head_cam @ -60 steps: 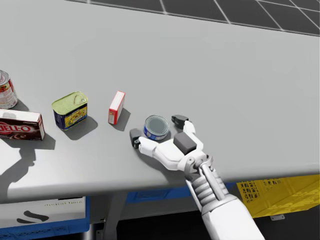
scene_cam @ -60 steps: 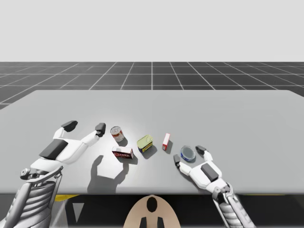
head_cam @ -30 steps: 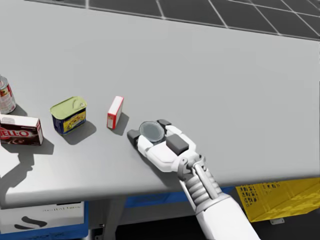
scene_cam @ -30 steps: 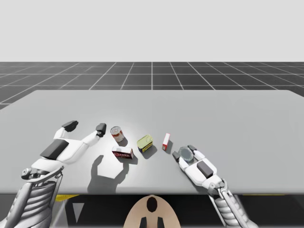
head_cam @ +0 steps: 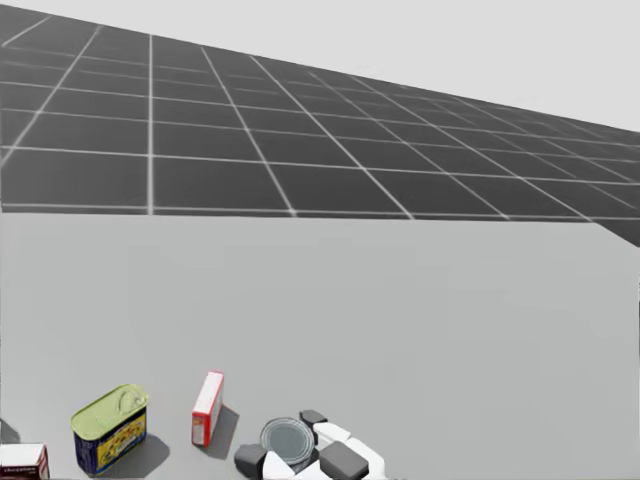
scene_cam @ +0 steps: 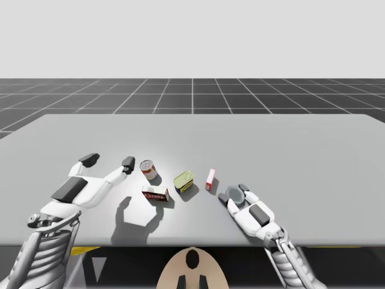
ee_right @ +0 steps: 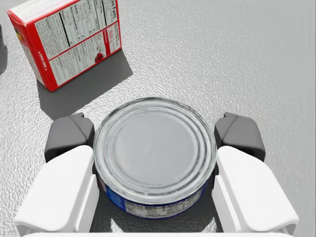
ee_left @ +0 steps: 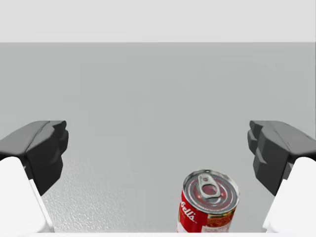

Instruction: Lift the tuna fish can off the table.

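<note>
The right gripper [ee_right: 154,134] has closed from wide onto the tuna can [ee_right: 155,148], one finger on each side. The can is low over the surface [scene_cam: 301,156], near the red box [ee_right: 69,39]. My head has turned upward. The grasp appears set, so lifting can proceed. The left gripper [ee_left: 160,148] stands wide.

we've got bright, flat light here, coming from above and a bit from our left. our left arm [scene_cam: 90,188] drops a soft grey shadow on the table [scene_cam: 301,156], and the red box [ee_right: 69,39] throws one toward the flat round can [ee_right: 155,148], whose lid has a dull sheen.
</note>
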`<state>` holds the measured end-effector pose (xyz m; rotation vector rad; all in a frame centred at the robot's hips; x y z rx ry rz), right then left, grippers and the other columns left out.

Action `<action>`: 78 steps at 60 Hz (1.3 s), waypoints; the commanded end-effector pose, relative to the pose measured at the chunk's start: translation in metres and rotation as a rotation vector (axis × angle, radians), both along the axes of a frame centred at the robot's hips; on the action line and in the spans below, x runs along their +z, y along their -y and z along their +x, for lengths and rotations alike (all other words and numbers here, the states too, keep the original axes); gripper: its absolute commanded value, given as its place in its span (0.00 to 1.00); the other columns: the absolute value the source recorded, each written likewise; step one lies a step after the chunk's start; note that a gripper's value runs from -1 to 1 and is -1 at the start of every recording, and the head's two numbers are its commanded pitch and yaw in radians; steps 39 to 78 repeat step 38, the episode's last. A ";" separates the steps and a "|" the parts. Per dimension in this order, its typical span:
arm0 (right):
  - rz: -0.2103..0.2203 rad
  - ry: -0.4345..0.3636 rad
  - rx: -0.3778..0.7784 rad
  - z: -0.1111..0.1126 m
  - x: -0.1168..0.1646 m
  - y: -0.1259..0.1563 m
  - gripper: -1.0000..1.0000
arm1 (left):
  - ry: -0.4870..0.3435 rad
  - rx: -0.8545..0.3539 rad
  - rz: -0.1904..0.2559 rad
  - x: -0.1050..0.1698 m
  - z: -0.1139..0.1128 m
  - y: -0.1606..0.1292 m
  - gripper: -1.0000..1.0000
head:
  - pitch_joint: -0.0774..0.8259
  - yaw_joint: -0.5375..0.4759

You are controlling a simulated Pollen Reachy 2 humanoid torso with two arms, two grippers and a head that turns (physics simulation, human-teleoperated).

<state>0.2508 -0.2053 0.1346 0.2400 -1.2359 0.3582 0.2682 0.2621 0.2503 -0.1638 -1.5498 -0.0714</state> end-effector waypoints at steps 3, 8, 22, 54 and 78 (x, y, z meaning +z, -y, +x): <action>-0.009 -0.010 -0.011 -0.003 -0.005 0.002 1.00 | 0.001 0.000 -0.001 0.000 -0.001 0.000 0.00 | 0.42 0.17; 0.007 0.029 -0.010 -0.005 0.015 0.002 1.00 | 0.001 0.002 -0.001 0.001 -0.001 0.000 0.00 | 0.42 0.17; 0.031 0.254 -0.015 -0.017 0.113 0.002 1.00 | 0.000 0.003 -0.002 0.001 -0.001 0.000 0.00 | 0.41 0.16; 0.061 0.504 -0.033 -0.034 0.210 0.001 1.00 | 0.000 0.004 -0.001 0.001 -0.001 0.000 0.00 | 0.40 0.16; 0.061 0.504 -0.033 -0.034 0.210 0.001 1.00 | 0.000 0.004 -0.001 0.001 -0.001 0.000 0.00 | 0.40 0.16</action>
